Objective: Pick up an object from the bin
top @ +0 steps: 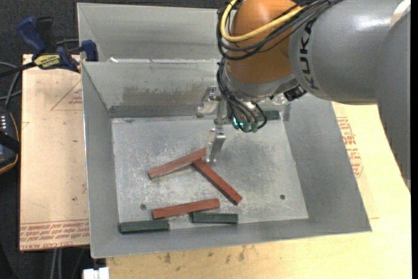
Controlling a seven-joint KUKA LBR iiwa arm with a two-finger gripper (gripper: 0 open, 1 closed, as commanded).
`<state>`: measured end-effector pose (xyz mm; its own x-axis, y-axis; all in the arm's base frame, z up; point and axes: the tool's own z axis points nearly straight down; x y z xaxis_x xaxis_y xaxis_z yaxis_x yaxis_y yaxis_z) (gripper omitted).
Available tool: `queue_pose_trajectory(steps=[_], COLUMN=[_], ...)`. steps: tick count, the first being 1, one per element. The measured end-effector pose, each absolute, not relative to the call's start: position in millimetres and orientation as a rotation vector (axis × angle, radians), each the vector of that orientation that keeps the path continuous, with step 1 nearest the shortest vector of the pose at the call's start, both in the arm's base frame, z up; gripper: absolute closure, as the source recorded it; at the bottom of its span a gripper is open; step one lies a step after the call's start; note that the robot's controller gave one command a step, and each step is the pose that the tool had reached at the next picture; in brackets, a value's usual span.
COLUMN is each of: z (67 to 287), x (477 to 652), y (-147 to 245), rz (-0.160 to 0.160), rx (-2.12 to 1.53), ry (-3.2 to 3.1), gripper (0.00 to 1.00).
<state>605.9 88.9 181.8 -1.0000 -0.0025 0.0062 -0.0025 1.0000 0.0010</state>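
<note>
The gripper [213,155] is down in the middle of the grey metal bin [268,166], at the upper end of a flat reddish-brown bar [175,166], right where it meets a second reddish-brown bar [219,183]. Can't tell how far open it is, or if it's got anything. I'd straddle one bar across its narrow side, away from that junction.

Light is even and diffuse, from above. The bin [157,75] has bright upper walls and a duller grey band along the foot of its back wall. A soft highlight sits on the orange wrist cover [261,42] over the bin's back right. The red-brown sticks [176,165] mid-bin cast thin, faint shadows. It is dim behind the bin.
</note>
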Motion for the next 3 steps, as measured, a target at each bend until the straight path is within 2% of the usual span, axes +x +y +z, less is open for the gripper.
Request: queue_pose_trajectory(steps=[1, 2, 3], z=[186.1, 87.1, 87.2], x=[607.6, 608.7, 609.0], y=[88.6, 101.0, 101.0], rz=[-0.002, -0.009, -0.009], rx=[0.002, 0.181, 0.181], ry=[-3.143, -3.145, -3.146], gripper=[0.00, 1.00, 1.00])
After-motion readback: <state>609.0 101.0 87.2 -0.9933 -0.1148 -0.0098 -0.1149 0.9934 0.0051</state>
